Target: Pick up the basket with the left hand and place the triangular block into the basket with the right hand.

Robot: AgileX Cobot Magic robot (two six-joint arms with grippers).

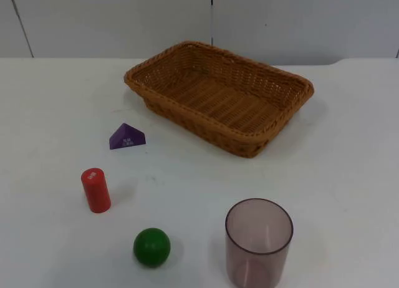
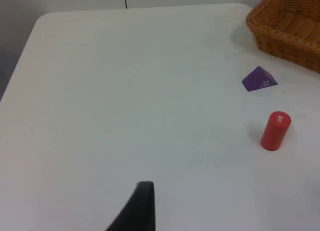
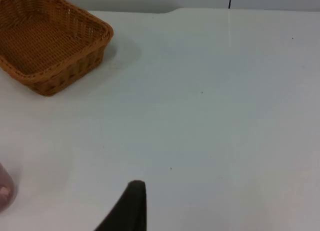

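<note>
Above bare table (image 1: 349,176), both grippers' spread unclear; basket (image 1: 218,96) beside triangular block (image 1: 127,137).

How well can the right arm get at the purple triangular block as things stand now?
Probably yes, with a long reach. The triangular block lies alone on the table's left side, apart from the basket and the red cylinder. Coming from the right, the arm could pass in front of the basket.

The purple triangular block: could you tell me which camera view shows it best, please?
The top view: the purple triangular block lies whole on the table, left of the wicker basket, with its pale label visible. The left wrist view shows it farther off, beyond the red cylinder.
</note>
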